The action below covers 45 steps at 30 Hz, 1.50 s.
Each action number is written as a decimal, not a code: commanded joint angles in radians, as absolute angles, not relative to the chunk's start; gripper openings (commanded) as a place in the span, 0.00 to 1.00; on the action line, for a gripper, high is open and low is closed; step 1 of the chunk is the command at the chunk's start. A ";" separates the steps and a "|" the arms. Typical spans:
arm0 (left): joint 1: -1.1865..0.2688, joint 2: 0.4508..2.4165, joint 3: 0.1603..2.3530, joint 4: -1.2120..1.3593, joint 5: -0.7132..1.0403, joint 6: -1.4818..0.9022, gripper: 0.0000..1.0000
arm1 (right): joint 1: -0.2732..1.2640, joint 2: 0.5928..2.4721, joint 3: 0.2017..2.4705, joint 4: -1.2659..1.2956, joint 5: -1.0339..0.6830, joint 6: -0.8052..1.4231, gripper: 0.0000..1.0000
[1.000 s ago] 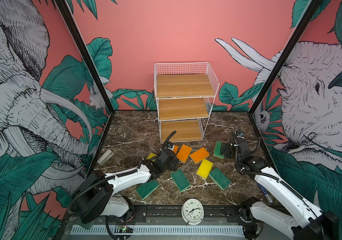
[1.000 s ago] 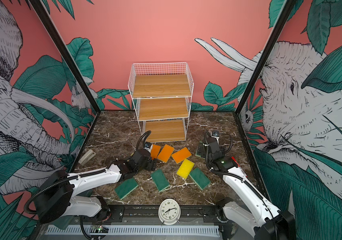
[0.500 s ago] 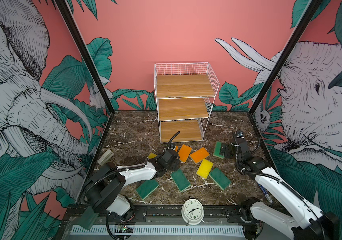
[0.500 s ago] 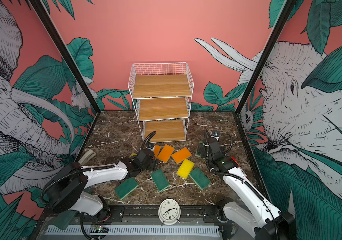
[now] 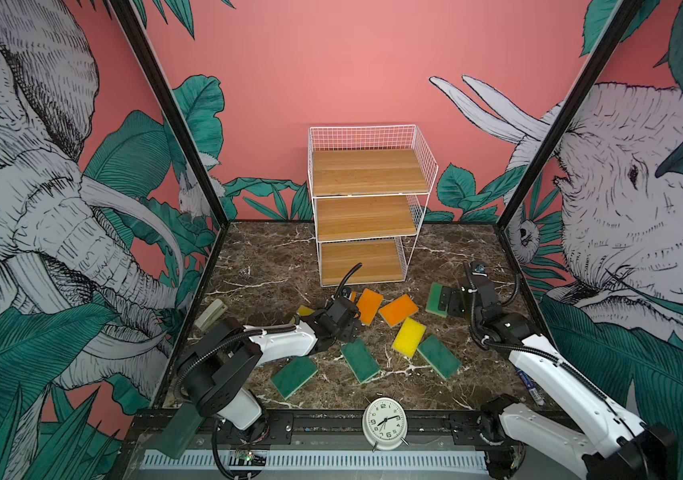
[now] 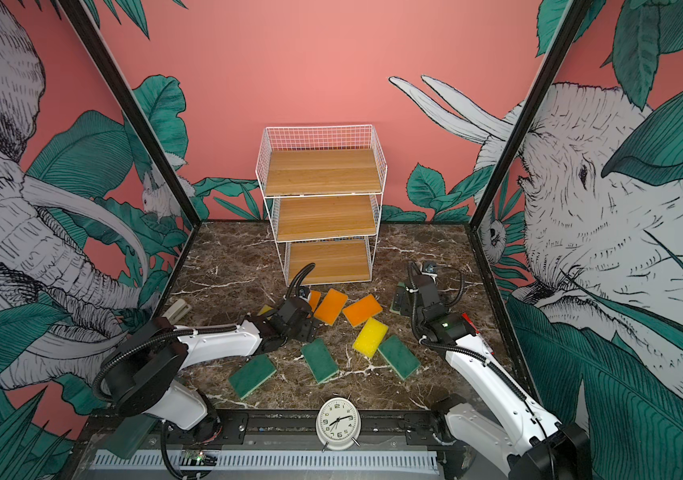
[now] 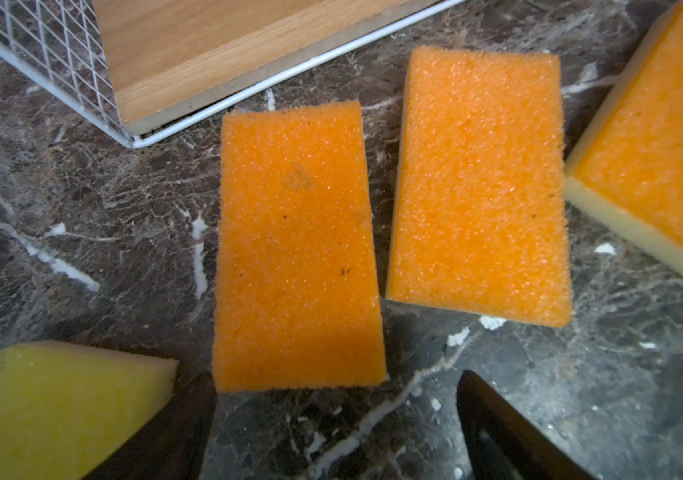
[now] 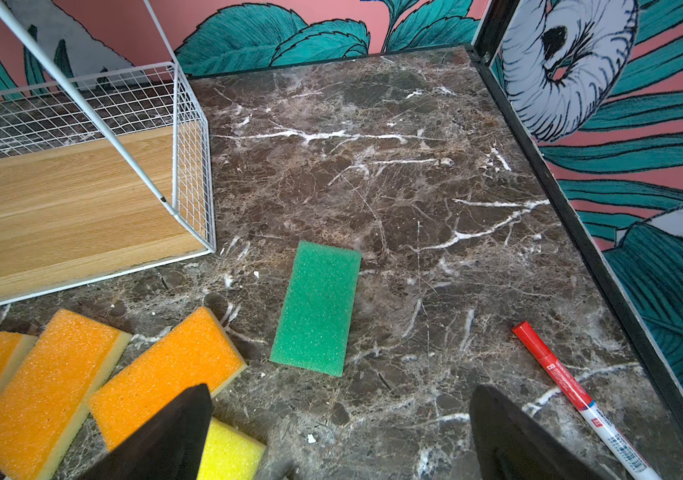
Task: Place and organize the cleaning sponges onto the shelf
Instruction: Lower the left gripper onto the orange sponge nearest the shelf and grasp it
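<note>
Standing wide open and empty, the left tool (image 7: 334, 395) sits low over the desk (image 5: 273, 266) just in front of the shelf (image 5: 366, 218), with an orange sponge (image 7: 298, 249) lying flat just past its tips. The right tool (image 8: 340, 388), off the shelf's front right corner, is also spread wide and holds nothing; a green sponge (image 8: 316, 307) lies ahead of it. All nine sponges (image 5: 408, 337) lie on the desk in front of the shelf.

orange sponge (image 7: 298, 249) | green sponge (image 8: 316, 309) | yellow sponge (image 5: 409, 337) | shelf (image 5: 362, 139): white mesh, pale wood | table (image 5: 273, 266): brown white-veined marble
</note>
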State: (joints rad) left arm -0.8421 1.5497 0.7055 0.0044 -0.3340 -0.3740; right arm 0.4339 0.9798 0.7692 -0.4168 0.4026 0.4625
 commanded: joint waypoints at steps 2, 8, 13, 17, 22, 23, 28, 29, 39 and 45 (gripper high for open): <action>-0.816 1.551 0.720 -0.003 -0.330 -0.400 0.93 | 0.439 0.974 0.758 -0.411 0.405 0.456 0.99; -0.777 1.553 0.713 0.017 -0.282 -0.418 0.95 | 0.440 0.973 0.753 -0.413 0.407 0.452 0.99; -0.776 1.586 0.736 0.011 -0.255 -0.413 0.95 | 0.440 0.968 0.743 -0.411 0.417 0.451 0.99; -0.778 1.602 0.729 0.039 -0.221 -0.422 0.95 | 0.439 0.966 0.741 -0.415 0.420 0.449 0.99; -0.778 1.600 0.721 0.029 -0.234 -0.428 0.96 | 0.439 0.962 0.737 -0.418 0.427 0.448 0.99; -0.778 1.602 0.721 0.019 -0.243 -0.429 0.96 | 0.440 0.962 0.737 -0.416 0.428 0.449 0.99; -0.778 1.627 0.742 -0.013 -0.275 -0.427 0.91 | 0.439 0.964 0.727 -0.414 0.428 0.454 0.99; -0.778 1.632 0.755 -0.035 -0.282 -0.427 0.91 | 0.439 0.964 0.728 -0.415 0.426 0.454 0.99; -0.778 1.657 0.794 -0.101 -0.297 -0.402 0.81 | 0.439 0.966 0.724 -0.423 0.417 0.441 0.99; -0.778 1.693 0.805 -0.123 -0.271 -0.402 0.76 | 0.440 0.978 0.727 -0.421 0.393 0.433 0.99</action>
State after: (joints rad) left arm -0.7773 1.6699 0.7952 -0.0639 -0.2771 -0.4000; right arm 0.4339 0.9787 0.7319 -0.4252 0.4015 0.4431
